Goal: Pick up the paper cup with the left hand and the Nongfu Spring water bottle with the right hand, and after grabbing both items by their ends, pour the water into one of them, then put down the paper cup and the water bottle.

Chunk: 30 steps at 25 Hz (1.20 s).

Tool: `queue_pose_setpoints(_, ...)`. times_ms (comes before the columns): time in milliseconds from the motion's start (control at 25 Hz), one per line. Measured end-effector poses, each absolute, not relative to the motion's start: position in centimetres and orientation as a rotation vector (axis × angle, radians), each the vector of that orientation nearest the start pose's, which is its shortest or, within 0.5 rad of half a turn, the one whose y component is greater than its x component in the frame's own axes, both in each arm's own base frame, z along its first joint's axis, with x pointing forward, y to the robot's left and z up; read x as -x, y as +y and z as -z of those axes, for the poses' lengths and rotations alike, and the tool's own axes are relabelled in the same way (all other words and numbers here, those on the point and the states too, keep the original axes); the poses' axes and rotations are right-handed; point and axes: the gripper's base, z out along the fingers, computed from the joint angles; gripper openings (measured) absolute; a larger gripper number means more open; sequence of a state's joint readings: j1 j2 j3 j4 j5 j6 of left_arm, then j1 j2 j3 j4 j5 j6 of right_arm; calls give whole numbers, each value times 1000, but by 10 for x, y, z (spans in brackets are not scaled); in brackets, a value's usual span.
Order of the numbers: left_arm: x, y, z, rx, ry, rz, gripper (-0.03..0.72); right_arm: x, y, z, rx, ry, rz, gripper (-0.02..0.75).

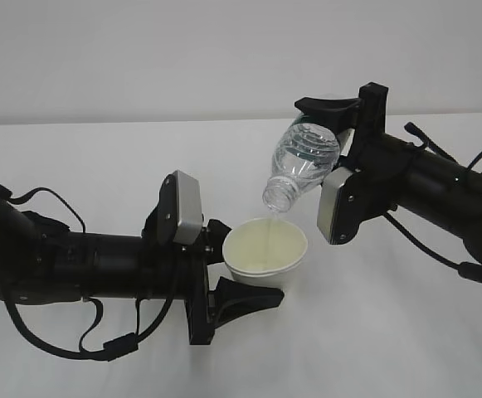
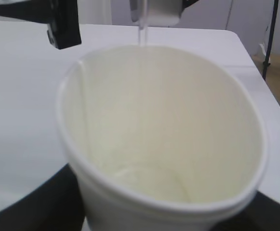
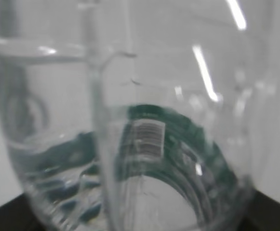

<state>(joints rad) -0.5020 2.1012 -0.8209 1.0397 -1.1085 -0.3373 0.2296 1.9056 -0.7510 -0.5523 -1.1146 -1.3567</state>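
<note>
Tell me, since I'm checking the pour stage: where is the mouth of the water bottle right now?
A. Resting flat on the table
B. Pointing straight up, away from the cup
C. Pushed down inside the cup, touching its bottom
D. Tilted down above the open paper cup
D: the Nongfu Spring water bottle, held by the right hand, is tipped mouth-down just above the paper cup, with a thin stream of water falling in.

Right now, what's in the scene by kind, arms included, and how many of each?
Paper cup: 1
Water bottle: 1
Robot arms: 2, left holding the cup, right holding the bottle
Table: 1
Total: 5
</note>
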Motion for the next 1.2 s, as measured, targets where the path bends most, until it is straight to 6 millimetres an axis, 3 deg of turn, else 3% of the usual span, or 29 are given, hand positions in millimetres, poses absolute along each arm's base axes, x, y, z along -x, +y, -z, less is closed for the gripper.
queue_pose_setpoints(1200, -266, -226, -99, -1272, 1469, 989, 477, -331, 121, -166, 1499, 642, 692, 483)
